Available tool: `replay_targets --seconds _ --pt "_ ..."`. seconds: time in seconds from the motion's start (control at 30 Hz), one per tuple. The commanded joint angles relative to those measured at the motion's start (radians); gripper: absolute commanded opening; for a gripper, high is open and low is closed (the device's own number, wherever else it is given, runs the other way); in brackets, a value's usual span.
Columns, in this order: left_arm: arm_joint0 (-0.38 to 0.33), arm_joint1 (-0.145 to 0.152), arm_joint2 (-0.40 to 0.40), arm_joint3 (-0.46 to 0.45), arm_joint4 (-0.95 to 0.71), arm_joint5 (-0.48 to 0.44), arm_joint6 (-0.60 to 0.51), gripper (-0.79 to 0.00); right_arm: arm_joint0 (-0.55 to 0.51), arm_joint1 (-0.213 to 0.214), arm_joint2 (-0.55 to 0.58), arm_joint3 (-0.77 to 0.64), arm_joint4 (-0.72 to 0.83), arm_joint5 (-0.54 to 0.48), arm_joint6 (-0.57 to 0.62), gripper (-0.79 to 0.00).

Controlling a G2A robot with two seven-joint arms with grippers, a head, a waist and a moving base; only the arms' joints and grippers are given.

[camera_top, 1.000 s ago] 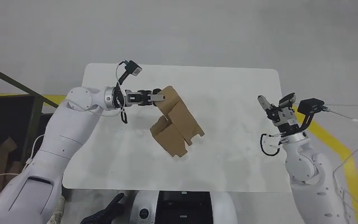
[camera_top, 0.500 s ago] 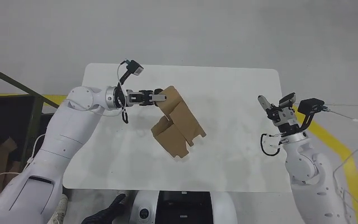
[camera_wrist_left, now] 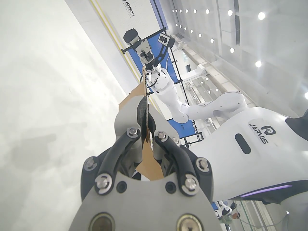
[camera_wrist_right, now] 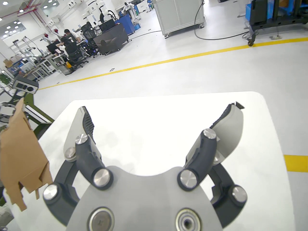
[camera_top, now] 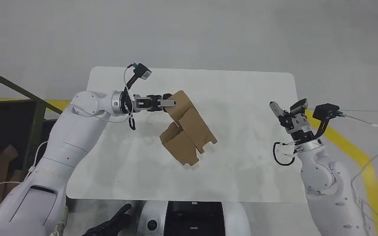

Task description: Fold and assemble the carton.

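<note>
A brown cardboard carton (camera_top: 186,128), partly unfolded with loose flaps, hangs tilted above the middle of the white table (camera_top: 248,165). My left gripper (camera_top: 170,102) is shut on its upper flap; in the left wrist view the cardboard edge (camera_wrist_left: 144,111) is pinched between the dark pads. My right gripper (camera_top: 287,108) is at the table's right edge, open with nothing between its fingers (camera_wrist_right: 83,121), well away from the carton (camera_wrist_right: 20,155).
The table's right half and front lie bare around the carton. A dark frame with cardboard (camera_top: 12,141) stands off the table's left side. Yellow floor tape (camera_top: 348,147) runs past the right edge.
The left gripper and carton have shifted very slightly to the right. The right gripper has edged a little toward the table's middle.
</note>
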Motion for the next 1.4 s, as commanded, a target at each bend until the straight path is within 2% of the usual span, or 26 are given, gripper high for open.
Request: replay_targets --seconds 0.0,0.2,0.37,0.5,0.77,1.27,1.37 --pt "0.010 -0.002 0.002 -0.015 -0.006 0.015 0.021 -0.785 0.002 0.001 -0.009 0.000 0.048 -0.031 0.056 0.000" --pt "0.016 -0.013 0.009 -0.004 -0.014 0.020 0.076 -0.785 -0.014 0.002 -0.052 0.022 0.296 -0.193 0.207 0.000" --pt "0.002 -0.027 0.015 0.049 -0.055 0.010 0.103 -0.785 -0.043 0.006 -0.108 0.026 0.474 -0.340 0.334 0.000" --pt "-0.016 -0.040 0.026 0.097 -0.078 0.020 0.116 -0.785 -0.063 0.008 -0.175 0.018 0.583 -0.419 0.431 0.000" --pt "-0.043 -0.058 0.028 0.162 -0.131 0.050 0.105 -0.785 -0.070 0.004 -0.294 -0.001 0.636 -0.455 0.478 0.000" --pt "-0.043 -0.060 0.024 0.167 -0.139 0.056 0.085 -0.785 -0.053 0.004 -0.298 0.007 0.613 -0.413 0.462 0.000" --pt "-0.021 -0.059 0.015 0.133 -0.121 0.073 0.131 -0.785 -0.044 0.002 -0.320 0.026 0.610 -0.414 0.464 0.000"
